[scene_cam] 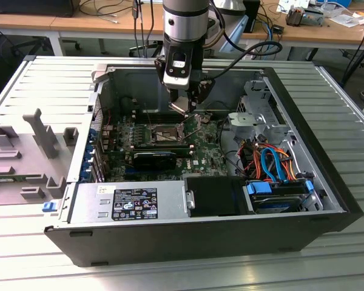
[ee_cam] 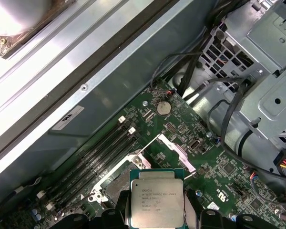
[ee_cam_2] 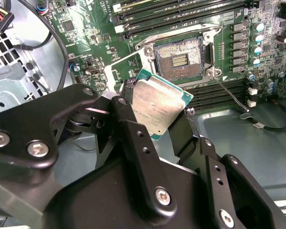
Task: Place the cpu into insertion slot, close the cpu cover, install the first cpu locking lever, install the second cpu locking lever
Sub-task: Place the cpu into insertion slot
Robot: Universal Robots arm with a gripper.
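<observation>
In the second wrist view the black jaws grip the cpu [ee_cam_2: 157, 107] by its edges, tilted and clear of the green circuit board [ee_cam_2: 102, 28], with the uncovered insertion slot [ee_cam_2: 178, 59] just beyond and long memory slots [ee_cam_2: 181, 14] farther back.

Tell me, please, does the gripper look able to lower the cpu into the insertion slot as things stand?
Probably yes: the gripper holds the cpu above the insertion slot, whose centre lies bare, with the cpu cover swung up off it.
</observation>
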